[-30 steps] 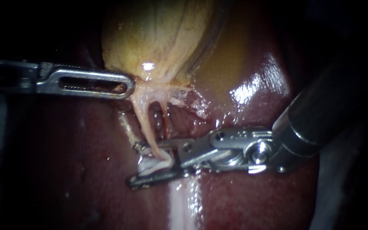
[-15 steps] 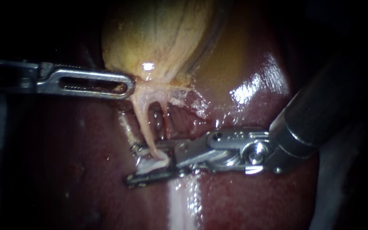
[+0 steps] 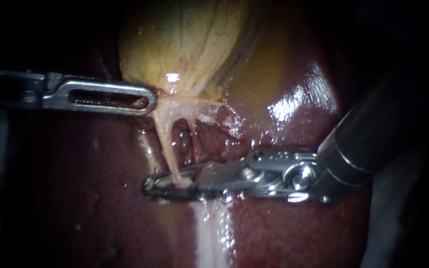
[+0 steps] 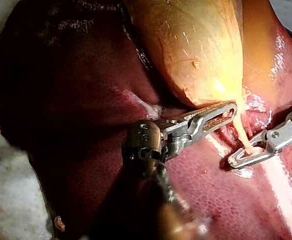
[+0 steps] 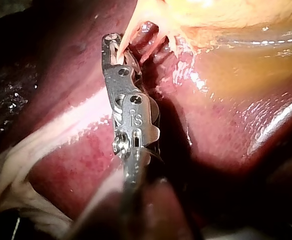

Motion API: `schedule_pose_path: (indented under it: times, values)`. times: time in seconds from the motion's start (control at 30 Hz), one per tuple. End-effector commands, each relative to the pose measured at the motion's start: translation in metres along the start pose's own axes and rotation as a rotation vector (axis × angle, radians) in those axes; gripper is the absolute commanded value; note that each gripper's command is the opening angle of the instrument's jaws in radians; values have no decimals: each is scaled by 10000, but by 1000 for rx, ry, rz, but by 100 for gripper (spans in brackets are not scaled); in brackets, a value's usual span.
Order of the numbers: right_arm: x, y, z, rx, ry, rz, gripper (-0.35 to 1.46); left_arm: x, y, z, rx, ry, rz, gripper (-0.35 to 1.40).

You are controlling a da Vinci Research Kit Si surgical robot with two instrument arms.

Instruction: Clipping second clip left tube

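The yellow gallbladder (image 3: 189, 44) lies on the dark red liver (image 3: 284, 218). My left instrument (image 3: 147, 101) is shut on the pale tissue at the gallbladder's lower end and holds it taut; the left wrist view shows the same grip (image 4: 230, 110). Two pale tubes run down from there. The thicker left tube (image 3: 167, 144) ends between the jaws of my right instrument (image 3: 150, 186), which are shut across its lower end. The thin right tube (image 3: 193, 139) runs just beside it. The right wrist view shows those jaws (image 5: 112, 42) pinching the tube. I cannot make out a clip apart from the jaws.
A pale whitish band (image 3: 212, 233) runs down the liver below the right instrument's jaws. A bright wet sheen (image 3: 299, 99) lies on the liver by the right shaft (image 3: 373, 134). White cloth (image 4: 6, 190) borders the liver in the left wrist view.
The right instrument's jaws, open around the left tube's lower end a second ago, have shut on it and reach slightly further left. The left instrument has not moved.
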State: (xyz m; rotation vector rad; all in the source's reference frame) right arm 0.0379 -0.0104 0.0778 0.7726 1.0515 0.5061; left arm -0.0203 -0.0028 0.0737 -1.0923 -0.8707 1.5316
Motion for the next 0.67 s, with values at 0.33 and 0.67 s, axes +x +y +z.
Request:
schedule_pose_path:
  times: [0.33,0.67]
  values:
    - [-1,-1,0,8,-24,-2,-35,0,0,0,0,0,0,-35]
    - [-6,1,3,11,-32,-5,-35,0,0,1,0,0,0,-35]
